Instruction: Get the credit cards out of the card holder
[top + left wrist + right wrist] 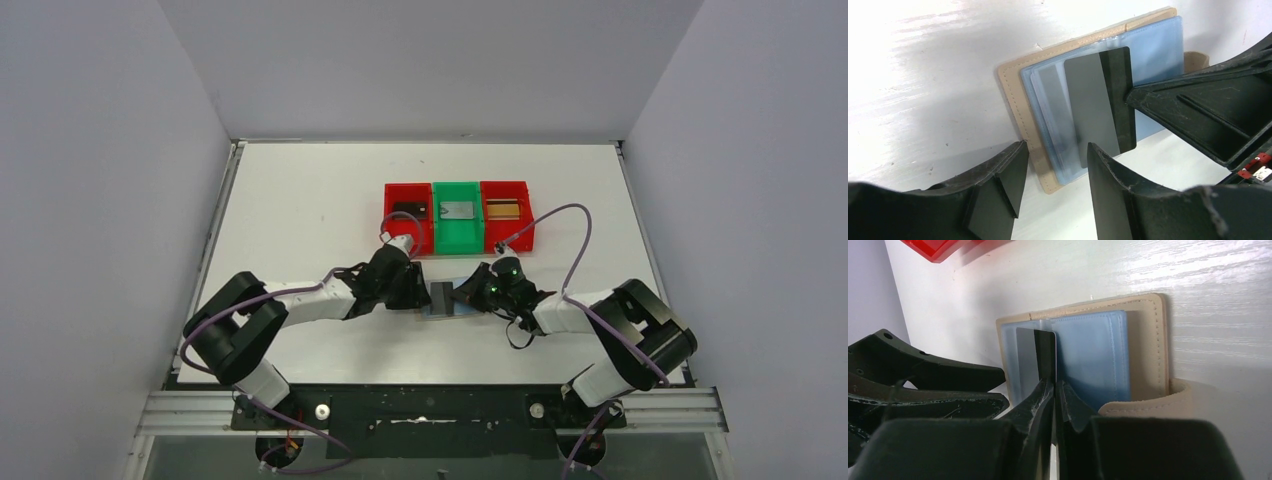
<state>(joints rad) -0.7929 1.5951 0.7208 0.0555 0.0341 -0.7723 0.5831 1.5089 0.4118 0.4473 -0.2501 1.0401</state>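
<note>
Dark card lies on the open card holder, on top of the blue sleeves. Its lower end hangs past the holder's edge over the worktop. Can't tell if any part is still tucked in a sleeve.

Holder sits mid-worktop, right between the two pincers. From the top camera the card's long axis runs roughly near-to-far, crosswise to the line between the arms.

Right pincer is the one on it: jaws fully closed, pinching the card at its dark-striped side and reaching in from the holder's snap-tab side. No gap visible between the fingers.

Left pincer is about half open and grips nothing. Its fingertips hover at the holder's opposite edge, just beside the card's overhanging end. Can't tell if they touch the holder.

Row of bins sits beyond the holder, away from the bases; silver card is already in the green middle one.

My read: the extraction is the right arm's job, sliding the card out and then lifting it toward the bins. The holder is unpinned, so it may drag along.
</note>
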